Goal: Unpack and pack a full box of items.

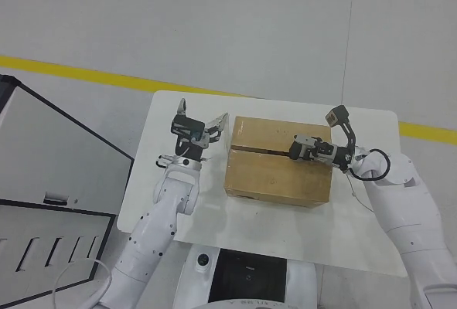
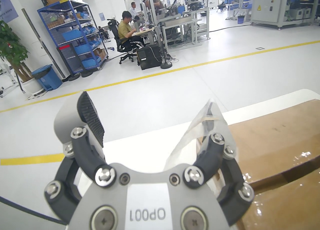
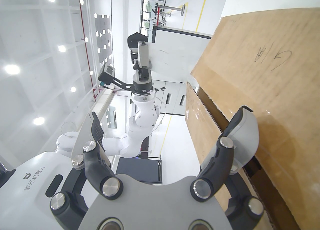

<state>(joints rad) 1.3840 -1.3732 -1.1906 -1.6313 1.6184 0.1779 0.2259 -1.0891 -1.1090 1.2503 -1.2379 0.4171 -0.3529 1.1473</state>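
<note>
Left gripper (image 1: 203, 117) near tabletop's (image 1: 213, 224) left edge, fingers (image 2: 90, 116) spread wide, aimed at far edge. Right gripper (image 1: 294, 147) over tabletop's middle, fingers (image 3: 96, 126) apart, aimed left; elbow bent.

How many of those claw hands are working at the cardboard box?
2. The left gripper is open beside the left edge of the cardboard box; the right gripper is open over its top seam, one finger at the gap between flaps. None seems hidden.

A pale floor (image 2: 250, 78) carries a yellow line (image 2: 175, 71). Beyond the line stand blue shelving (image 2: 72, 33), a bin (image 2: 46, 77), a plant (image 2: 11, 53) and desks (image 2: 175, 19).
</note>
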